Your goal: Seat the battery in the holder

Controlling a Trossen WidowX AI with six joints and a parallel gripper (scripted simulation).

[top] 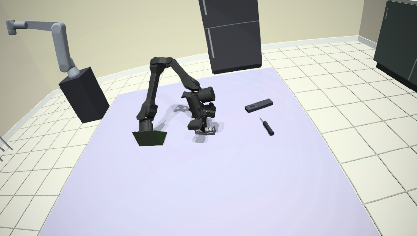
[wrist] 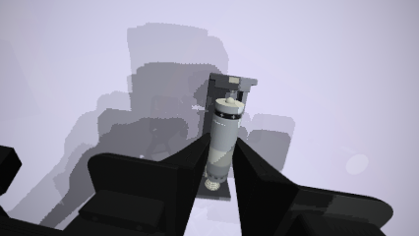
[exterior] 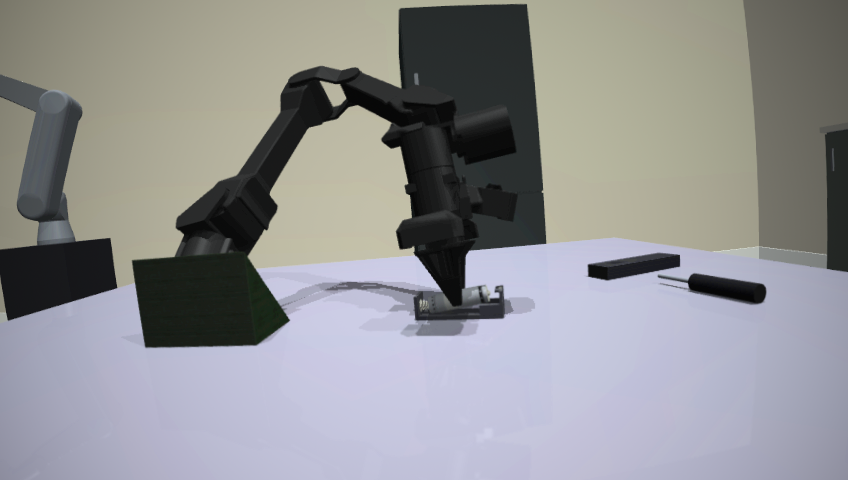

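Observation:
The gripper [exterior: 455, 302] [wrist: 223, 143] is shut on the silver-grey battery [exterior: 474, 294] [wrist: 224, 133], around its middle. The dark holder [exterior: 492, 309] [wrist: 223, 192] [top: 211, 133] lies on the mat below. The battery is over the holder's bay, slightly tilted: its flat end is low at the spring [exterior: 423, 305] [wrist: 212, 186], its terminal end is raised a little. The terminal end is just short of the lip [exterior: 499, 288] [wrist: 233, 80], near its height, and not under it. In the wrist view the battery is roughly in line with the holder. Whether the flat end presses the spring is hard to tell.
A dark oblong box [top: 259, 105] [exterior: 634, 265] and a black-handled screwdriver [top: 268, 128] [exterior: 726, 287] lie to the right of the holder. The arm's dark green base block [top: 149, 138] [exterior: 196, 303] stands at the left. A grey arm on a pedestal and a dark fridge are farther back.

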